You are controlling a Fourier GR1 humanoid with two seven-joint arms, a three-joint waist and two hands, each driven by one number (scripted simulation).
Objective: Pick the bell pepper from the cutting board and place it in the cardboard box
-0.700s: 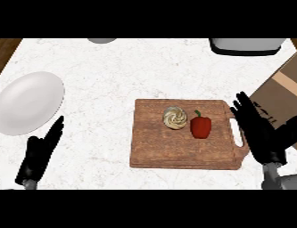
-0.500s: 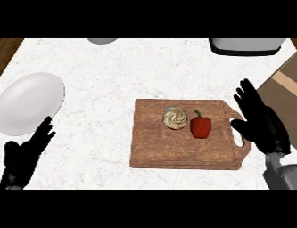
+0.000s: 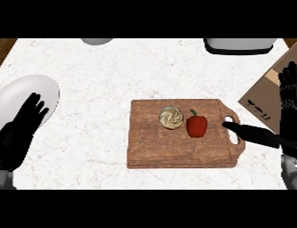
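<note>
White speckled surface [image 3: 131,71] carries the cutting board [image 3: 177,151]; the bell pepper [image 3: 197,125] looks light, smooth-skinned, best gripped across its sides. Right hand [image 3: 294,120] open, empty.

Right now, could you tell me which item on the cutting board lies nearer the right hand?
The red bell pepper; the pale round item sits beyond it from the right hand.

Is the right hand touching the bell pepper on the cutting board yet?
Apart. The head view shows bare cutting board between the bell pepper and the right hand, whose thumb tip stops near the board's handle slot.
</note>
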